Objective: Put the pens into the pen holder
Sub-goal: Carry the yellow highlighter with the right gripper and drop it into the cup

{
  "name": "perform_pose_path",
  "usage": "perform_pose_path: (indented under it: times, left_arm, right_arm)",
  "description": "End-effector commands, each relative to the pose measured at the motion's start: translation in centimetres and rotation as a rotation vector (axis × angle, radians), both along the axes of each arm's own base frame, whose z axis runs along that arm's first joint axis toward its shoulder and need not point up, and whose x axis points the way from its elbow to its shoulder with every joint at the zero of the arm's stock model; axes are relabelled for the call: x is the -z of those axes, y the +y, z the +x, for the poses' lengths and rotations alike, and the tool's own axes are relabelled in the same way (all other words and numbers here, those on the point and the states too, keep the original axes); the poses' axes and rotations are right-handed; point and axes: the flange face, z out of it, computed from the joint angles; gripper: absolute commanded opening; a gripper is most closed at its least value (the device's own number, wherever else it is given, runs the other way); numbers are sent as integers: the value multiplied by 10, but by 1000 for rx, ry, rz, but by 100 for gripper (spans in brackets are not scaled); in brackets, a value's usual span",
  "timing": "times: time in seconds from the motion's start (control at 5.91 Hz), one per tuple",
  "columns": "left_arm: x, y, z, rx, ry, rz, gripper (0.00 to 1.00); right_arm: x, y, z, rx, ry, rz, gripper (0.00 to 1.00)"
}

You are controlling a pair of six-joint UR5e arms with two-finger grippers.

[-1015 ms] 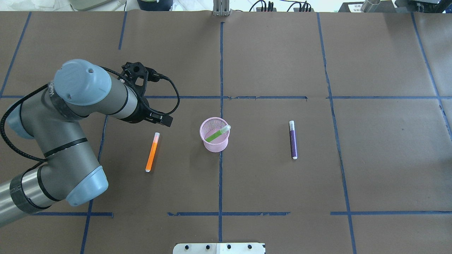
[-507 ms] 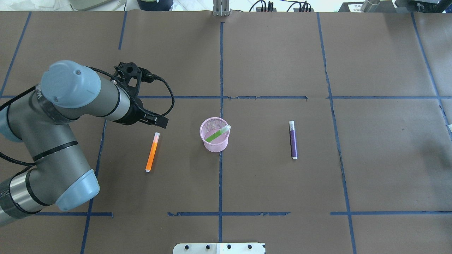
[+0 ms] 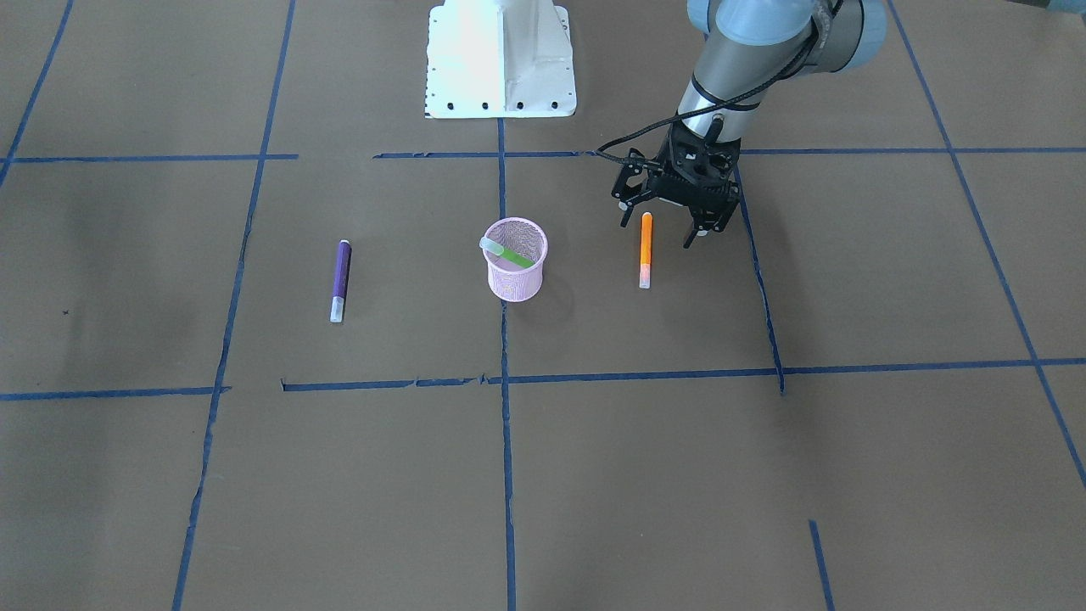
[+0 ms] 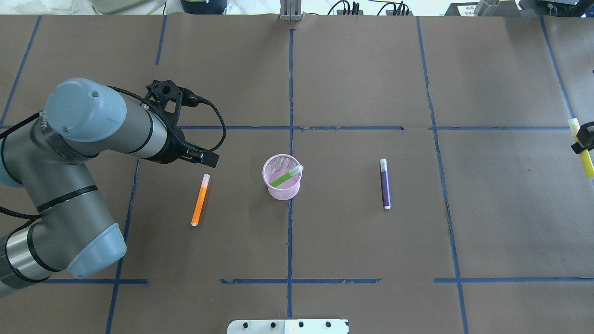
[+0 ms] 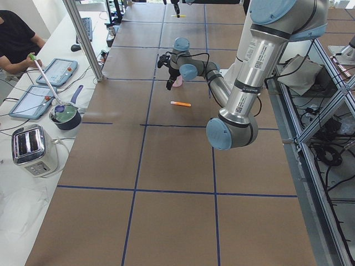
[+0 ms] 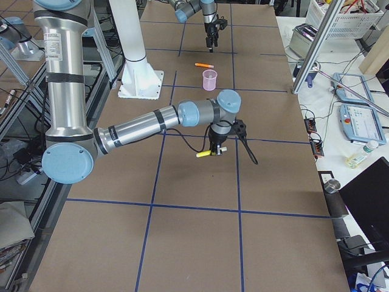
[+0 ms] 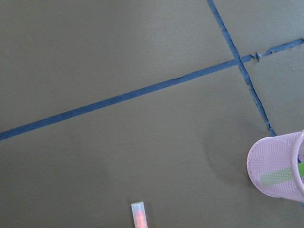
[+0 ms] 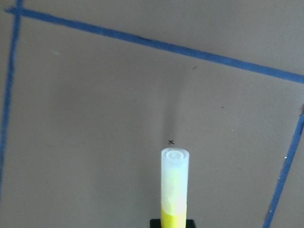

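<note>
The pink mesh pen holder [image 4: 281, 185] [image 3: 515, 276] stands mid-table with a green pen [image 4: 280, 179] [image 3: 512, 255] leaning inside it. An orange pen [image 4: 200, 200] [image 3: 646, 246] lies flat on the robot's left of the cup. On the other side lies a purple pen [image 4: 385, 184] [image 3: 340, 273]. My left gripper [image 3: 660, 231] hangs open above the orange pen with nothing between its fingers. The left wrist view shows only that pen's pale tip [image 7: 138, 213] and the cup [image 7: 278, 166]. At the far right, my right gripper [image 4: 585, 138] is shut on a yellow pen [image 8: 175, 190] [image 6: 204, 154].
Blue tape lines divide the brown table cover. The white base plate [image 3: 501, 59] sits at the robot's edge. A side bench beyond the table's far edge holds a toaster [image 5: 33, 149] and tablets, with a seated person [image 5: 16, 39] beside it.
The left arm has drawn back slightly toward the left, its wrist still over the orange pen's far end. The right gripper with the yellow pen has come into the overhead view's right edge.
</note>
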Motion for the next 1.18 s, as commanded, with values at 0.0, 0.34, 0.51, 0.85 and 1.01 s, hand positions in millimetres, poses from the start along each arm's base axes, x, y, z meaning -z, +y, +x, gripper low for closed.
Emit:
perform_pose_path:
  times: [0.0,0.34,0.51,0.85,1.01]
  left_arm:
    - [-9,-2,-6,5,-7,-7,91]
    - [-37,-14,-32,-51,-82,101,91]
    - [-52,-21,-46,-64,-116,127,91]
    - [-57,-23,-54,-81,-104,107,91]
    - [-55,-23,-56,-81,-101,108,91]
  right_arm:
    - [106,25,-58,-121,-160,58,0]
    - [213,55,-193,-405,-379,64,0]
    - [269,88,-266,-490,-452,128,0]
    - [324,146,-385,-650,-489,311,0]
    - [315,152,-423,-783,-435,406,0]
